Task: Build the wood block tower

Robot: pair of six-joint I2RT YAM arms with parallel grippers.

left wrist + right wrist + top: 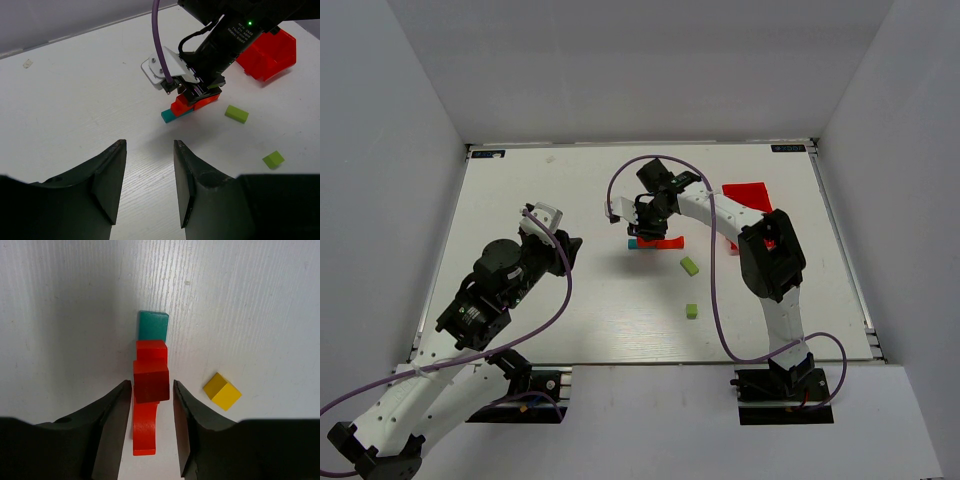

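Lime-green blocks: two (loose); yellow cube: one.

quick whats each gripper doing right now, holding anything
left gripper: open, empty.
right gripper: open, straddling the top red cube, slim gap each side, not gripping.

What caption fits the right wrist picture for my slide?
Right gripper flanking the top red cube of the wood block tower, yellow cube alongside.
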